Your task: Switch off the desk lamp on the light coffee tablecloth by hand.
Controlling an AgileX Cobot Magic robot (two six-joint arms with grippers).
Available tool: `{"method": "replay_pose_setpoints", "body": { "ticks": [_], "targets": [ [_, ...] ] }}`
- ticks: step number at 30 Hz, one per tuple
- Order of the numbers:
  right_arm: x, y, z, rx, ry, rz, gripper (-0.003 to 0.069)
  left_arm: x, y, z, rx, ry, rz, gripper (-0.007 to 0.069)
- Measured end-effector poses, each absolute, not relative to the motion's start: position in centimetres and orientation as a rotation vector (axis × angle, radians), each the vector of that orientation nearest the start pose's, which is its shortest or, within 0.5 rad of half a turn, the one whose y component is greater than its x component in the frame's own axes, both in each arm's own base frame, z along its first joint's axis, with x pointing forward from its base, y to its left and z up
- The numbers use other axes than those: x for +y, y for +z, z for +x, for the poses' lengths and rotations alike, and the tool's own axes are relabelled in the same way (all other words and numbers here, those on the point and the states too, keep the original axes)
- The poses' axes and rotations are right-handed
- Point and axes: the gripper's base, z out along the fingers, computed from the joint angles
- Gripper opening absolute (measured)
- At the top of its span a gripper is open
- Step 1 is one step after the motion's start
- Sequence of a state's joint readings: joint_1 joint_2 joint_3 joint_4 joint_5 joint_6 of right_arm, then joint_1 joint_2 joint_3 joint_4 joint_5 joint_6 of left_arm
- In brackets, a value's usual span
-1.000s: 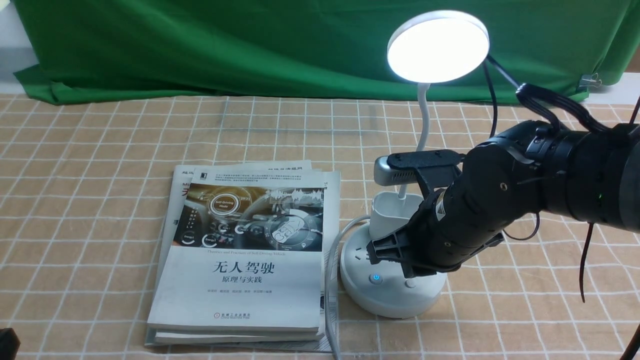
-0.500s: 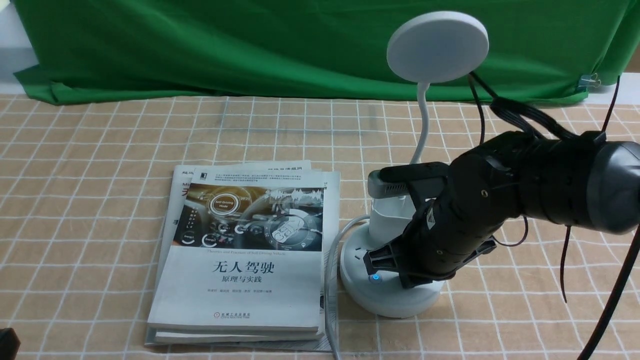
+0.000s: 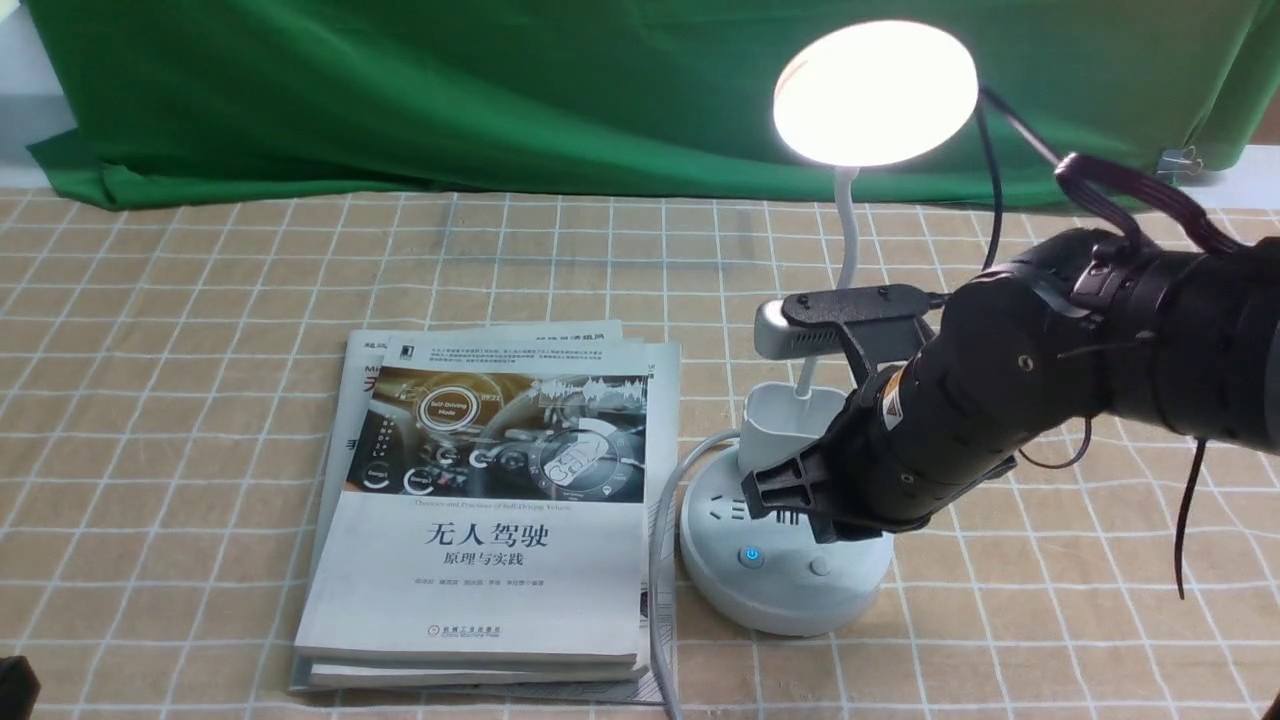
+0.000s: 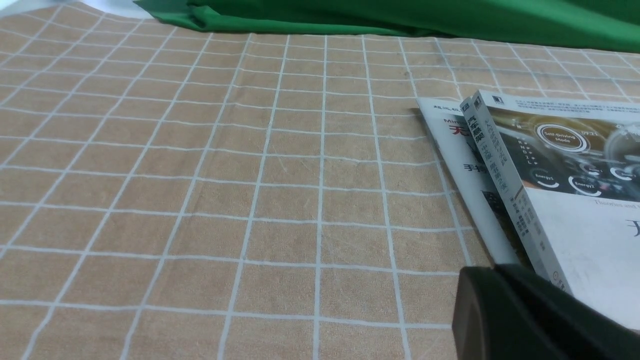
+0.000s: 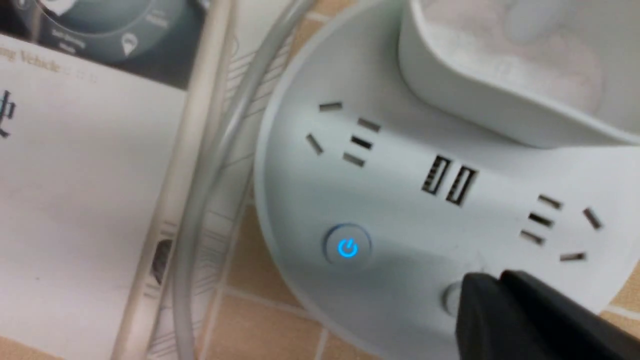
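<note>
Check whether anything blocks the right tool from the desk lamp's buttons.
Nothing visible does. The right tool hangs just over the desk lamp base, tip at the plain button; books and cable lie to its left.

The right hand [image 3: 792,500] slants steeply downward, fingers pressed together; the left hand [image 4: 492,282] is raised, likewise closed.

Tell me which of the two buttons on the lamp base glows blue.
The power-symbol button, on the side toward the books, glows blue; the plain button by the right gripper is unlit.
</note>
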State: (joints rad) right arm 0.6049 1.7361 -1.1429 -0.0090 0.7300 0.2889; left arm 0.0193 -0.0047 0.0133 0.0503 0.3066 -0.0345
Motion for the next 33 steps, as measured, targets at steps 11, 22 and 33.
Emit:
{"method": "replay_pose_setpoints", "body": {
  "ticks": [11, 22, 33],
  "targets": [
    [19.9, 17.9, 28.9, 2.850, 0.161, -0.473, 0.0039, 0.2, 18.1, 5.4, 1.799, 0.037, -0.016, 0.0005],
    [19.7, 19.2, 28.6, 2.820, 0.173, -0.491, 0.0042, 0.2, 18.1, 5.4, 1.799, 0.037, -0.016, 0.0005],
    [15.4, 25.9, 22.3, 2.662, 0.252, -0.497, 0.0042, 0.2, 18.1, 5.4, 1.799, 0.037, -0.016, 0.0005]
  ]
}}
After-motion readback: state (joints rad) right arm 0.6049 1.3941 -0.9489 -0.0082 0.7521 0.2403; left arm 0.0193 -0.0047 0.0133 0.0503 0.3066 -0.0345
